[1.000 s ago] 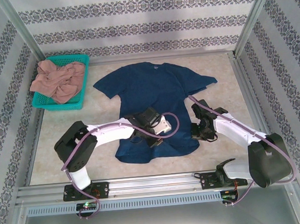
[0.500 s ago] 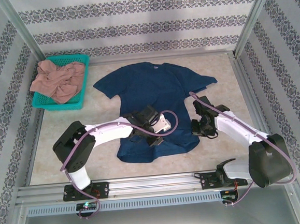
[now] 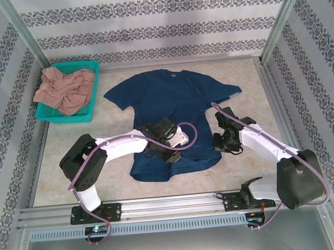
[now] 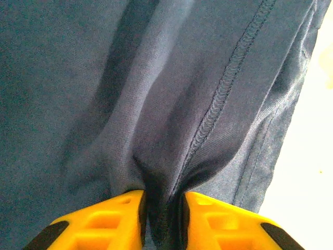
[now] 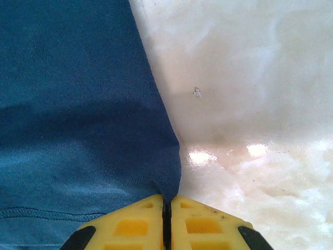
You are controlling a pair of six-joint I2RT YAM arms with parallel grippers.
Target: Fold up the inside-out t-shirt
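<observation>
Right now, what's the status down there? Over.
Left claw pinching shirt fold. Right claw shut on shirt edge. Basket back left, not in the way.

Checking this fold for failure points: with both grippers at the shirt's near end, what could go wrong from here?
1. The left gripper pinches a bunched ridge of the t-shirt beside a seam; lifting may drag creases into the fold.
2. The right gripper is shut on just the shirt's side edge, so the cloth could slip out under tension.
3. The left grip sits inboard, the right at the edge; the fold may skew.
</observation>
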